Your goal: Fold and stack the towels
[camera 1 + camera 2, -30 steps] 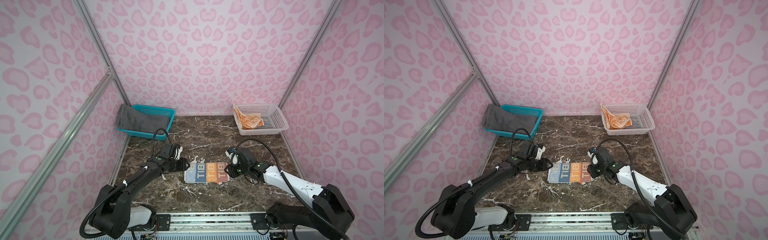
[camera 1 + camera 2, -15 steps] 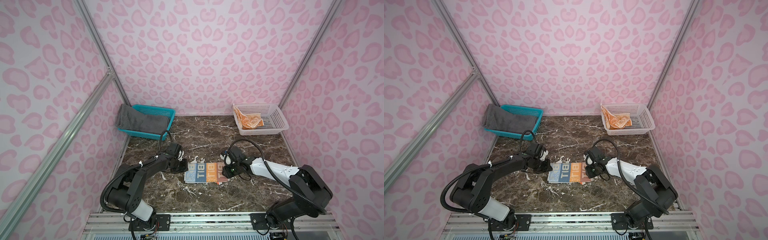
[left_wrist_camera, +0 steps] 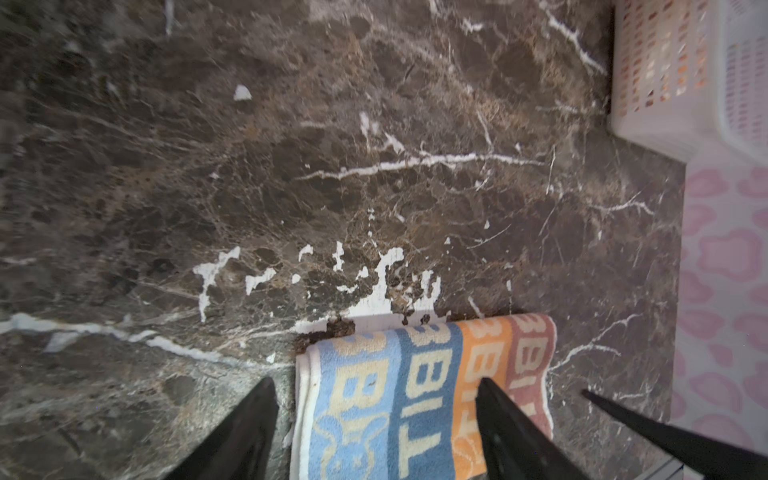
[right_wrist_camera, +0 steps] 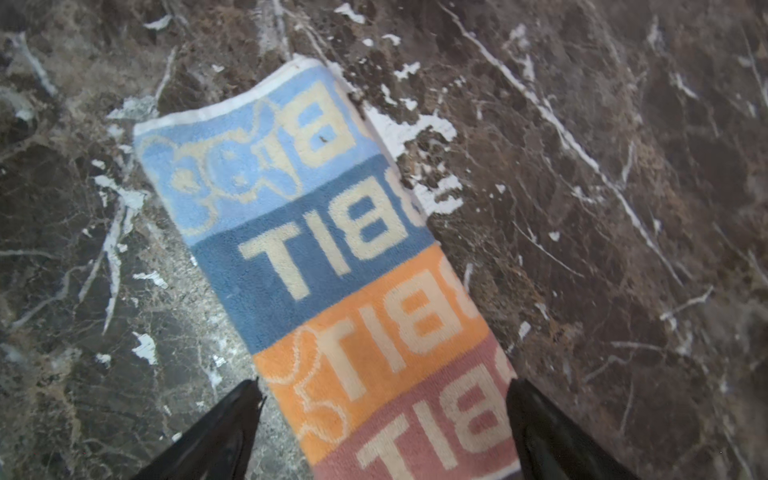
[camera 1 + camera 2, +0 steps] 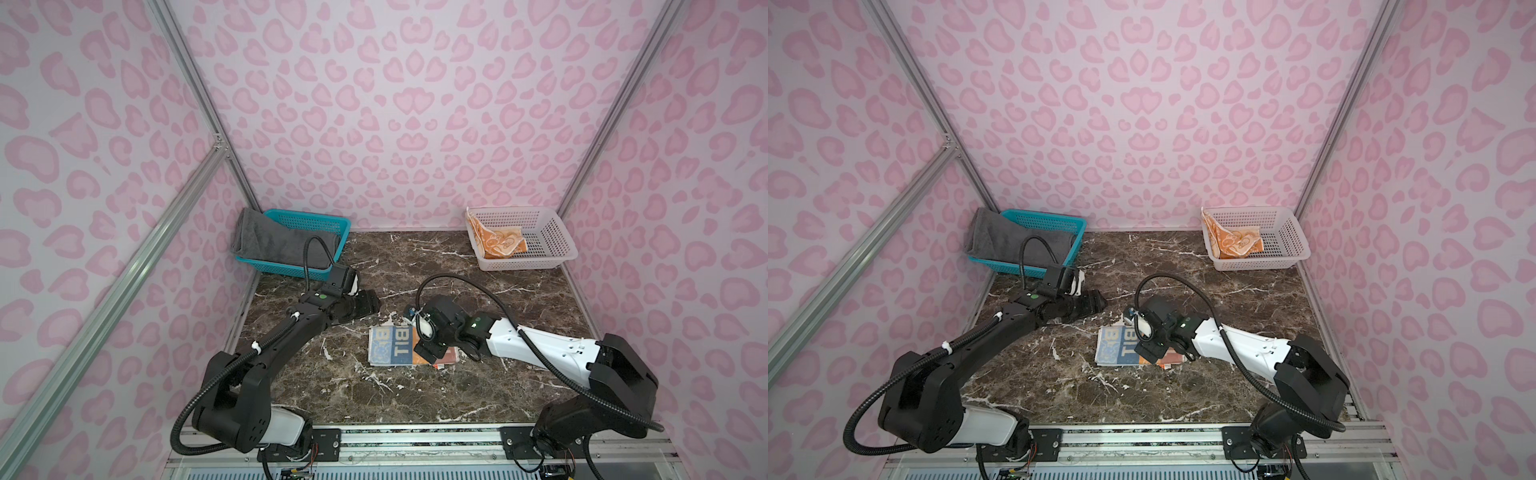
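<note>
The multicolour block-lettered towel [image 5: 392, 348] [image 5: 1117, 348] [image 3: 415, 395] [image 4: 332, 249] lies folded flat on the marble table. My left gripper [image 5: 365, 305] [image 5: 1093, 301] [image 3: 374, 384] hovers open just beyond the towel's far left corner, holding nothing. My right gripper [image 5: 431, 352] [image 5: 1150, 353] [image 4: 384, 384] stands open over the towel's right end, one finger on either side of the strip and neither pinching it. The dark grey towel [image 5: 274, 245] [image 5: 1009, 241] drapes over the teal basket. The orange towel [image 5: 498, 245] [image 5: 1235, 245] lies crumpled in the white basket.
The teal basket [image 5: 316, 216] [image 5: 1054, 218] sits at the back left corner. The white basket [image 5: 548, 237] [image 5: 1285, 237] [image 3: 665, 75] sits at the back right. Pink patterned walls enclose the table on three sides, and a metal rail runs along the front edge.
Both grippers have opened. The left gripper has drawn back from the towel's left end towards the far side. The right gripper has shifted left over the towel's right end.
</note>
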Robot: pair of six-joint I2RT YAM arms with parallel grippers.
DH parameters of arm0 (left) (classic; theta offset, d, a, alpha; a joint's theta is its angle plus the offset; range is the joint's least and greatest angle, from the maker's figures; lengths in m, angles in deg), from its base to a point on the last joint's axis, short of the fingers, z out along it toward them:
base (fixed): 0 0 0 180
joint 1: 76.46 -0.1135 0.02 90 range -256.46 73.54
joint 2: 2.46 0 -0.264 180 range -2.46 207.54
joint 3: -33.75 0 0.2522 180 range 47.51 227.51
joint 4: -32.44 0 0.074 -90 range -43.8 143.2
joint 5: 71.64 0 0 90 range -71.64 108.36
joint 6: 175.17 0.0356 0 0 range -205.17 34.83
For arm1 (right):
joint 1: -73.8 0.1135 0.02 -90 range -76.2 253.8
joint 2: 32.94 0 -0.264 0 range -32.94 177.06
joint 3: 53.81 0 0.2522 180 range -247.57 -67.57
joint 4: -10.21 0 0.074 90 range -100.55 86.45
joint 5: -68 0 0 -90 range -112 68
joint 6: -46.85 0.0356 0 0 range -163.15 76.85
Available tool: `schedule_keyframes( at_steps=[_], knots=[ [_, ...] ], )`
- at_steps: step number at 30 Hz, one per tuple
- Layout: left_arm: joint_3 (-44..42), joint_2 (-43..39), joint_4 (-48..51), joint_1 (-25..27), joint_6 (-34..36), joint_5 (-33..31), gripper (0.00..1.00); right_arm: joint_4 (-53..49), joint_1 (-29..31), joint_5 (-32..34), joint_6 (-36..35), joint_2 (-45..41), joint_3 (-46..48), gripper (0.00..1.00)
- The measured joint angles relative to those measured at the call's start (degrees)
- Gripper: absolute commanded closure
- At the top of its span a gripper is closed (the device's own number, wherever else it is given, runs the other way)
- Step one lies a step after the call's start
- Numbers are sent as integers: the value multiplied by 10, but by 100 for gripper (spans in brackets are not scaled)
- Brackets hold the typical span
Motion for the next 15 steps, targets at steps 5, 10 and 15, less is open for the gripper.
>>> schedule_keyframes(
  at_steps=[5, 10, 15],
  knots=[
    [-12, -45, -8, -44, -24, -7, 15, 16, 26, -1, -57, 61, -25, 11],
    [-47, -76, -6, -92, -33, -7, 14, 28, 34, -10, -83, 116, -38, 16],
    [-78, -97, -6, -128, -33, 8, 14, 37, 36, -20, -88, 162, -51, 19]
  ],
)
